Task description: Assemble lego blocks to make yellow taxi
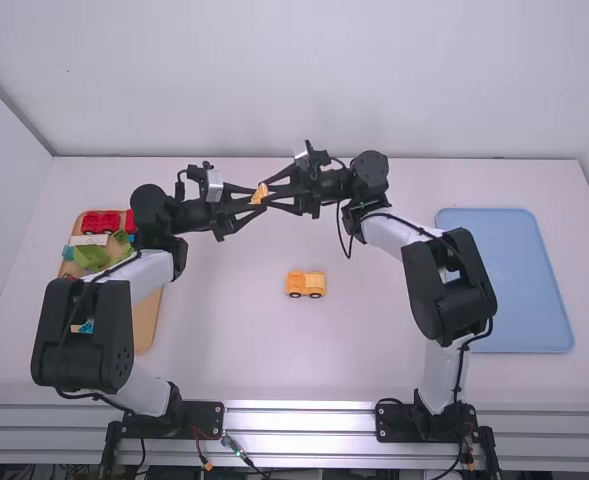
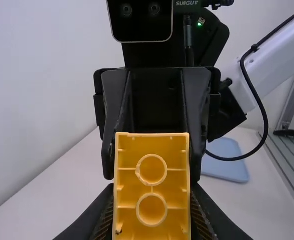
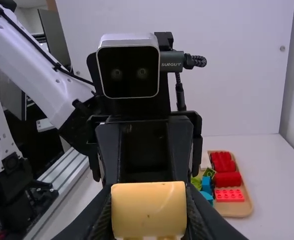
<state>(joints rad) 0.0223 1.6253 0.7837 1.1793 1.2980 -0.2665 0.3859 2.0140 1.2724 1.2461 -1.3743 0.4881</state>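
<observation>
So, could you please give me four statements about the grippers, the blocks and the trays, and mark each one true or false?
1. The left gripper and the right gripper hold the same yellow block. True.
2. Red blocks lie on the wooden tray. True.
3. The yellow vehicle is on the wooden tray. False: it stands on the white table.
4. The blue tray is on the left arm's side. False: it is on the right arm's side.

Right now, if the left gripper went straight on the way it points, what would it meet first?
Past the yellow block between its own fingers, the left gripper would likely meet the right gripper, which faces it; the exact gap is hard to judge.
</observation>
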